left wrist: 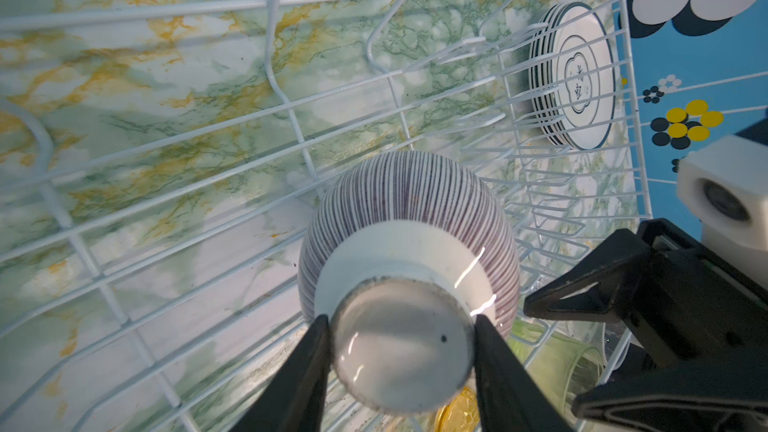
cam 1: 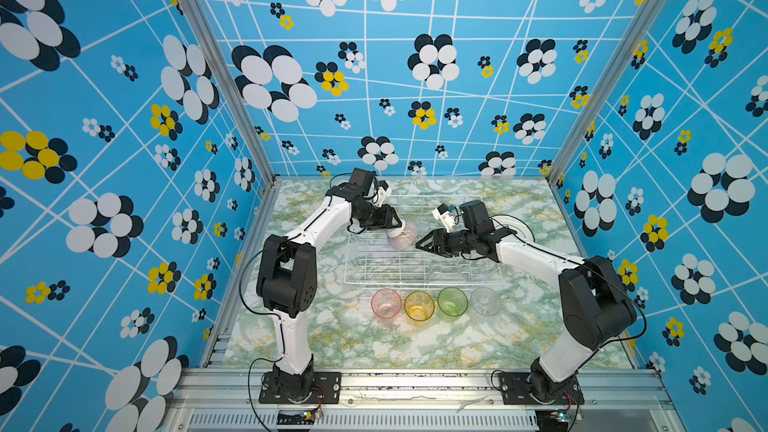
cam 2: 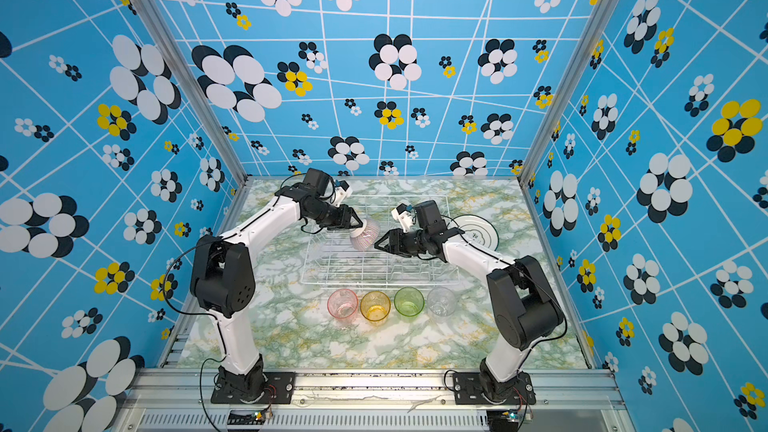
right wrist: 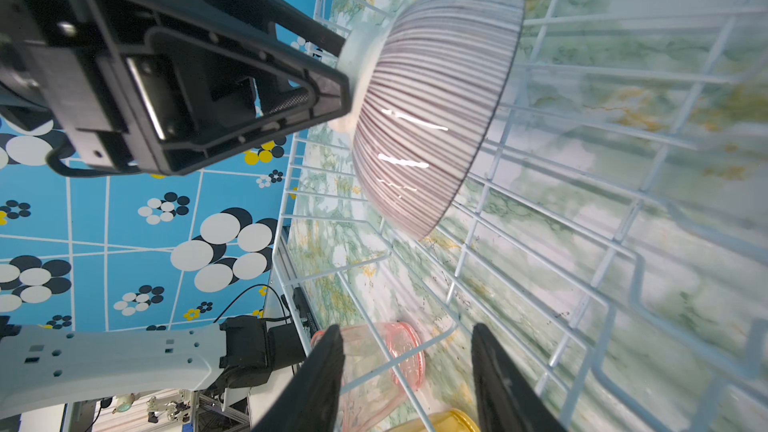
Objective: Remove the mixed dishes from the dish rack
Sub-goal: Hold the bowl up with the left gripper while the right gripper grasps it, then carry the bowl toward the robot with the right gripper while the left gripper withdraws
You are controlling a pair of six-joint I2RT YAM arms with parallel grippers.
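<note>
The striped bowl is up off the table, held over the left part of the dish rack. The left gripper has it clamped by the white foot ring, one finger on each side. It's tipped over with the foot toward the left wrist camera and the mouth facing away, so no view shows the inside. I can't tell whether its lower rim touches the wires.

The right gripper sits just beside the bowl, with its fingers spread and nothing between them.

The writing I can spot is on the plates. There's a dark lobed outline in the middle of the top one with a couple of characters inside, too small for me to read. They're stacked flat on the table just outside the rack's right side. The left wrist view shows several dark rims, but I can't count them for sure. In both top views the right arm covers part of the stack.

In front of the rack four tumblers stand upright in a row: pink, yellow, green and clear. In the wrist views they're cut off at the frame edge and blurry behind the wires.
</note>
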